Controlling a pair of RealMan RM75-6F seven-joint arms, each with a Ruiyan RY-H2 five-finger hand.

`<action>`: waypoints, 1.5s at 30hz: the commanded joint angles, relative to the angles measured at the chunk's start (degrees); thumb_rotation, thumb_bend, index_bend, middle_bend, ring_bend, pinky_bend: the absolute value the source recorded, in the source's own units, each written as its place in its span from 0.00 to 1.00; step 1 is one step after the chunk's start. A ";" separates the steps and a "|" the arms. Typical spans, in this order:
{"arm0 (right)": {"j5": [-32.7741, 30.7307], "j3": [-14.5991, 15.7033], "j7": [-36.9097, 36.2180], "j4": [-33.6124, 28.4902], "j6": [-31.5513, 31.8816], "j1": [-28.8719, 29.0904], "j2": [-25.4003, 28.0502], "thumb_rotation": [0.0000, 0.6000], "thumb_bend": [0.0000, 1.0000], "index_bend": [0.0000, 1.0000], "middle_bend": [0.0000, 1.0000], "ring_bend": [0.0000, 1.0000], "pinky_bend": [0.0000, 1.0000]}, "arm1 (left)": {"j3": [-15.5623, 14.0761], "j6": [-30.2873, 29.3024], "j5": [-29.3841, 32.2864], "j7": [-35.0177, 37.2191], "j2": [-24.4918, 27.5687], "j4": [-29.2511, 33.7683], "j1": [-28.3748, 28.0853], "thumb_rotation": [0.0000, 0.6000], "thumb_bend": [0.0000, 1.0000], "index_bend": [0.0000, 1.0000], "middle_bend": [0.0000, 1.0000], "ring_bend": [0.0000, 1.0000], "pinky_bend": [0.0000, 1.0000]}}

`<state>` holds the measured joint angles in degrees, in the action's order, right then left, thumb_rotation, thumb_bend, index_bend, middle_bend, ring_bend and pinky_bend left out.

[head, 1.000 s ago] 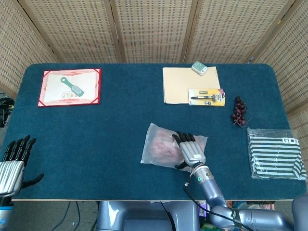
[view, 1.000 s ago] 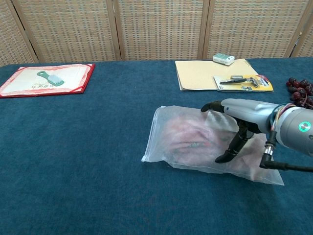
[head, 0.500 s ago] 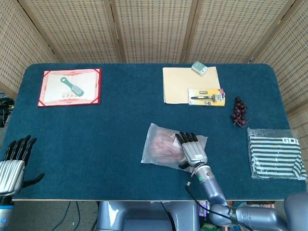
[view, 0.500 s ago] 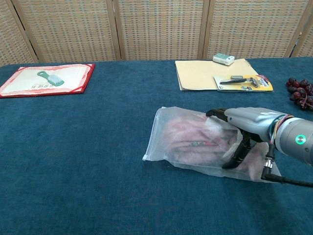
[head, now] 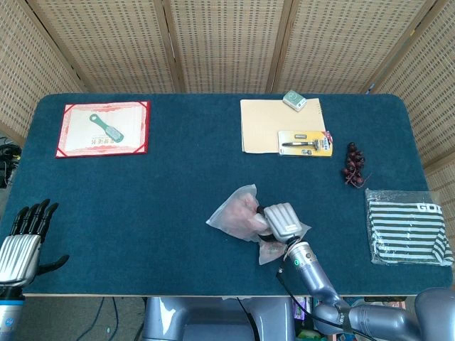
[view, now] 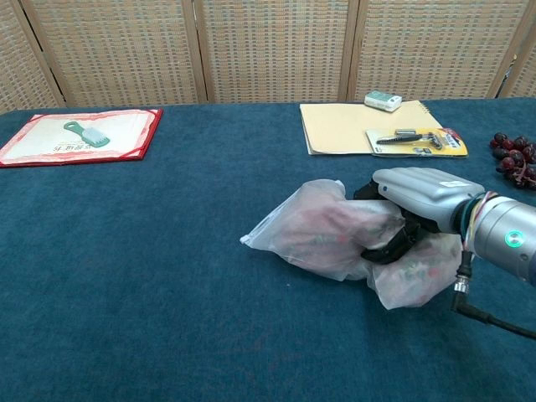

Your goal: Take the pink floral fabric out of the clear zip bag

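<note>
The clear zip bag point(head: 238, 213) point(view: 318, 234) lies crumpled near the table's front centre, with the pink floral fabric point(head: 242, 212) point(view: 322, 230) showing through the plastic inside it. My right hand point(head: 279, 219) point(view: 410, 201) has its fingers curled around the bag's right part and grips it, bunching plastic and fabric together. The bag's left end juts out toward the left. My left hand point(head: 25, 238) hovers at the table's front left corner with fingers spread, holding nothing; the chest view does not show it.
A red-bordered certificate with a green brush point(head: 104, 128) lies at the back left. A tan folder point(head: 274, 124) with a razor pack point(head: 304, 143) and a small box point(head: 294, 100) sits at the back right, grapes point(head: 353, 165) beside it. Striped cloth point(head: 407, 227) lies at the right edge.
My right hand has closed from flat on the bag into a grip, crumpling the bag. The left hand has hardly moved.
</note>
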<state>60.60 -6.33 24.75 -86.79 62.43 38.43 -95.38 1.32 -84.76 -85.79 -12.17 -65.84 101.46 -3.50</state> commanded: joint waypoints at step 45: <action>27.21 -7.46 -28.82 24.28 1.86 15.19 -10.55 1.00 0.90 0.57 0.66 0.63 0.76 | 15.13 33.87 20.22 13.63 -3.61 -5.40 -34.13 1.00 0.11 0.40 0.00 0.00 0.00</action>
<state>87.88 -13.82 -4.03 -62.40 64.27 53.66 -106.02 16.47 -51.06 -66.37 2.06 -68.81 96.32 -37.06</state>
